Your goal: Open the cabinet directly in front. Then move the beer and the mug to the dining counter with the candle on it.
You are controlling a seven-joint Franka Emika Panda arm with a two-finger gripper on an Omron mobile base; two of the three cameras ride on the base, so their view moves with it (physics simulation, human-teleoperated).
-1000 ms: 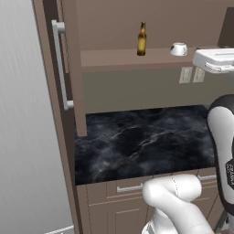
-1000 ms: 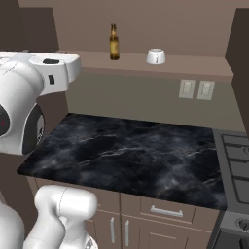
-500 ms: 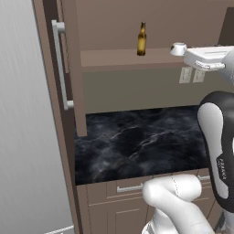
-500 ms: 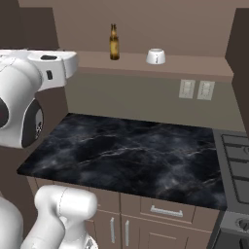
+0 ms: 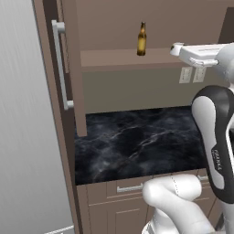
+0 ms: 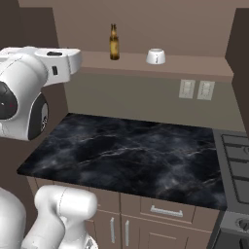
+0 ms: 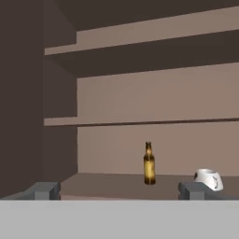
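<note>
The beer point(image 7: 149, 164) stands upright, neck up, ahead of the gripper point(image 7: 120, 191). The mug point(image 7: 208, 179) sits just beyond its right finger. Fingers are spread wide apart, holding nothing.

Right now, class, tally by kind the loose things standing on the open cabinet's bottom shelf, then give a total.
Beer bottle: 1
White mug: 1
Total on the cabinet shelf: 2

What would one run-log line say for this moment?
cabinet: open | beer: upright on shelf | mug: right of beer, apart | end effector: open, empty, facing shelf
</note>
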